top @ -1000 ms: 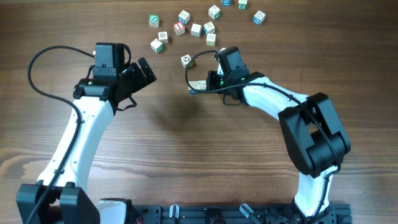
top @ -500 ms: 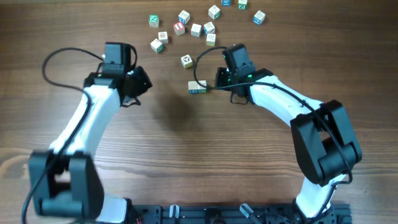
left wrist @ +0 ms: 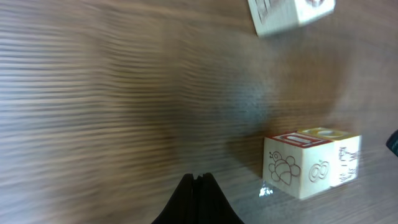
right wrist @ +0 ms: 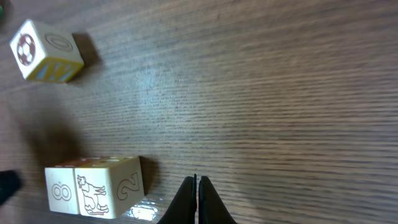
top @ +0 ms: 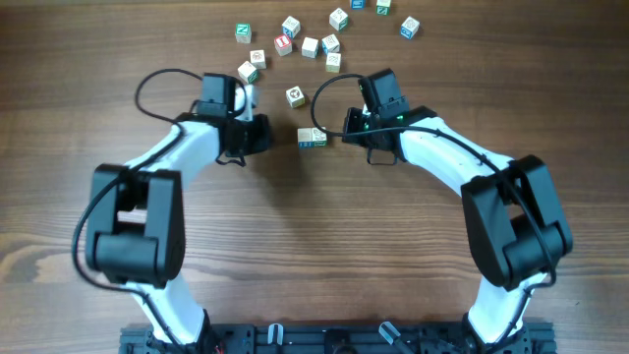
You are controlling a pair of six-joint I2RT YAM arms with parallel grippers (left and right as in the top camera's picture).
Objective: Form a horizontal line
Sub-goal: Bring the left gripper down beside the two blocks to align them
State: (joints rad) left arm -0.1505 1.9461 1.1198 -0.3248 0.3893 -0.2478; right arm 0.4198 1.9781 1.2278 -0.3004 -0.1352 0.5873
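Swinging in from the left over the last second, the left gripper point(top: 263, 134) now points at the cube row point(top: 313, 138), and its jaws have gone from spread to pressed together on nothing. The right gripper point(top: 346, 131) has barely shifted; its fingers are likewise together and empty. The row lies between the two sets of fingertips, touching neither and nearer the right one. One loose cube point(top: 294, 95) sits beyond the row, away from both grippers.
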